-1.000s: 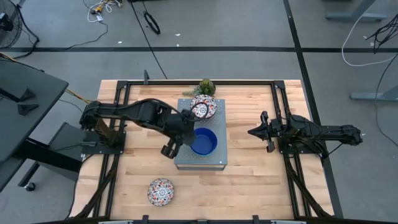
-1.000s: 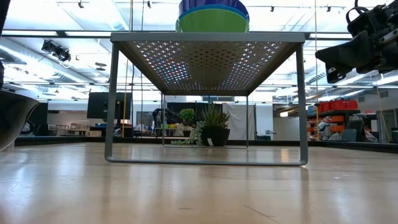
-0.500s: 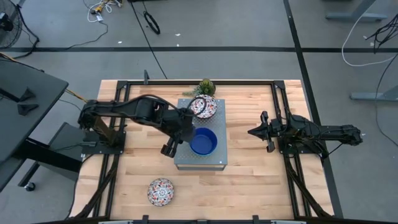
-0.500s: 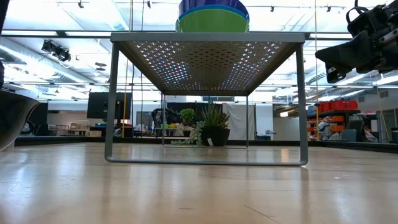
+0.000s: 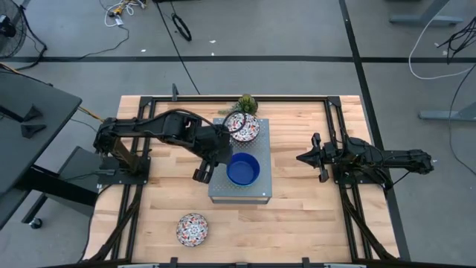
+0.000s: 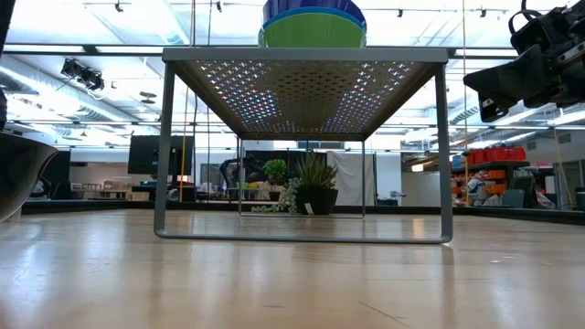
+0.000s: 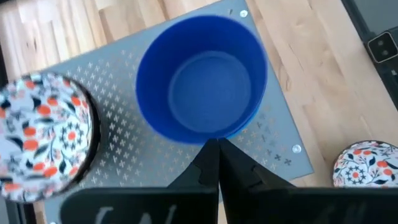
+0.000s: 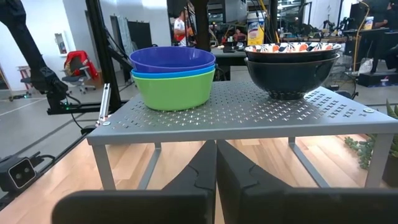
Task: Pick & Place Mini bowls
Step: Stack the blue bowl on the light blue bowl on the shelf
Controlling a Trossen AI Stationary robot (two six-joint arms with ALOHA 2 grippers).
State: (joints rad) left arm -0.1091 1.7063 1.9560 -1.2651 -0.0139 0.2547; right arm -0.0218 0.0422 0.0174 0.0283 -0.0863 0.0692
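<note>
Above the grey box, the left end effector is clenched, holding nothing.

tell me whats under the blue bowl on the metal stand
The blue bowl sits nested in a light blue bowl, itself nested in a green bowl on the perforated stand. Their insides are hidden.

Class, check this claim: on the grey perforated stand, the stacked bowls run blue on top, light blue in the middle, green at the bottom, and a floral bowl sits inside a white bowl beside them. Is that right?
Not quite. The floral bowl sits inside a dark bowl, not a white one, as the right wrist view shows. The rest holds: on the grey stand, blue bowl on top, light blue in the middle, green at the bottom.
</note>
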